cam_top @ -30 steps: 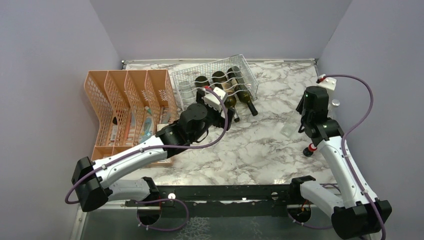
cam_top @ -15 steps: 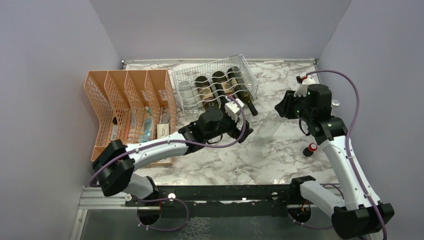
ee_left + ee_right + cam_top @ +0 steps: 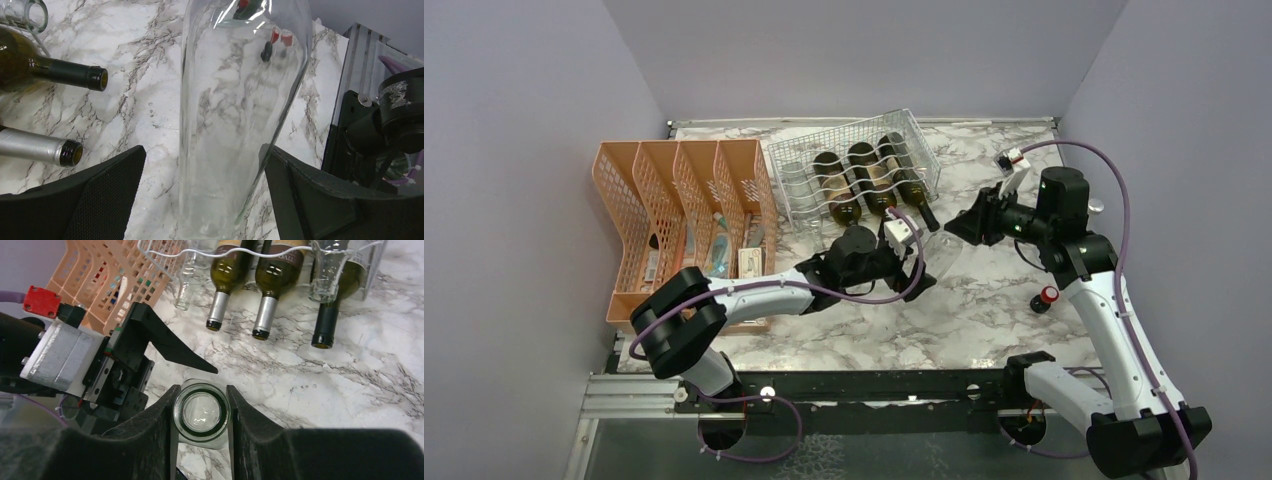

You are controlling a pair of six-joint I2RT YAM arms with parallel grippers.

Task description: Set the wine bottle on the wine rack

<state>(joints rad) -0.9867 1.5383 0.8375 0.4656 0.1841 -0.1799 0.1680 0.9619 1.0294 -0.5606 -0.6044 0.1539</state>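
Note:
A clear glass wine bottle [image 3: 944,256] hangs tilted over the marble table, neck toward the right. My right gripper [image 3: 962,224] is shut on its neck, and the bottle's mouth [image 3: 201,412] sits between those fingers [image 3: 165,435]. My left gripper [image 3: 918,272] stands open around the bottle's lower body [image 3: 235,125]; its left pad [image 3: 107,187] is clear of the glass, and the right pad [image 3: 300,195] is close against it. The white wire wine rack [image 3: 796,153] stands behind, holding dark bottles [image 3: 865,186] and clear ones.
An orange mesh file organiser [image 3: 684,210] stands left of the rack. Dark bottle necks [image 3: 217,310] stick out of the rack's front toward the grippers. A small red-capped object [image 3: 1046,297] sits near the right arm, and purple walls close in on both sides.
My left arm has swung right from the rack to straddle the bottle's body. My right gripper has carried the bottle leftward and tipped it toward the left gripper.

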